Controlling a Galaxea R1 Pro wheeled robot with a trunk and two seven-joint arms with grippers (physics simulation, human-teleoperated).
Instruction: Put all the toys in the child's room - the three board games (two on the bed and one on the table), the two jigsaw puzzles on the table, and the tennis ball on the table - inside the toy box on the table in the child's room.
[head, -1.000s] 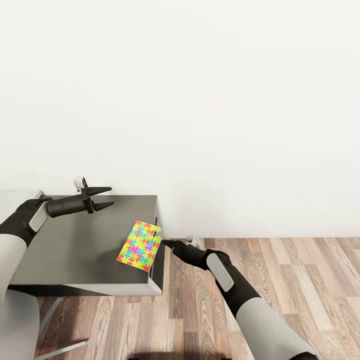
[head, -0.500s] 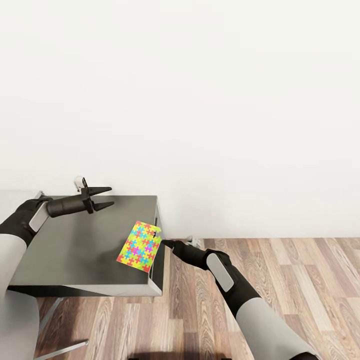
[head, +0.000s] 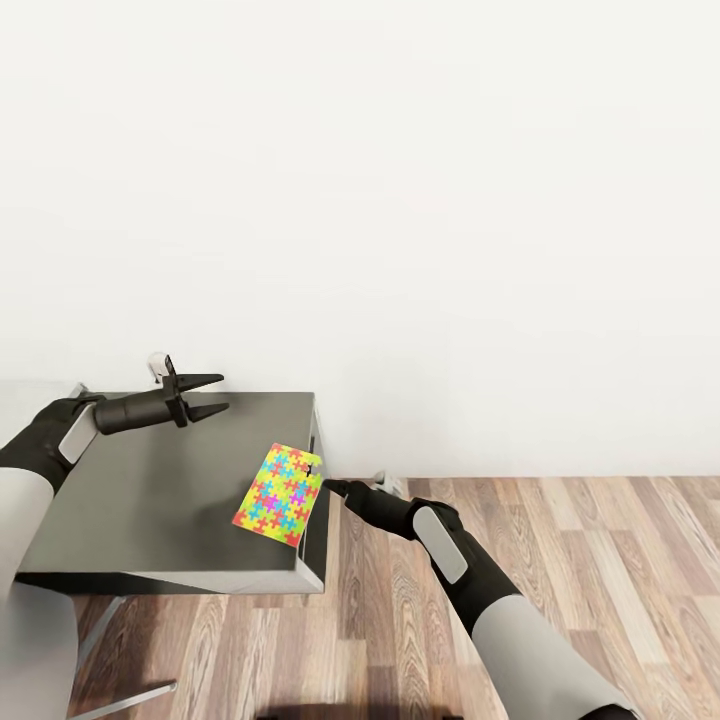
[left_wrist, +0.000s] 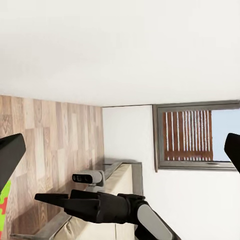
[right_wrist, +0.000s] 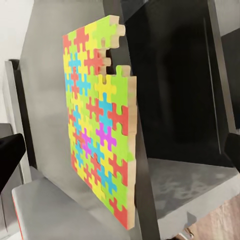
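Observation:
One jigsaw puzzle, a thin rectangle of yellow, green, pink, blue and orange pieces, lies tilted at the right edge of the dark grey table. My right gripper is open, its tips at the puzzle's right edge. In the right wrist view the puzzle stands between the spread fingers of that gripper. My left gripper hovers open over the table's far left part, holding nothing. The left wrist view looks across at my right arm. The toy box, board games, tennis ball and bed are out of view.
A plain white wall runs behind the table. Wooden floor stretches to the right of the table and under my right arm. Below the tabletop's right end is a dark open compartment. A window appears in the left wrist view.
The puzzle sits a hair lower than before. Both arms hold their places.

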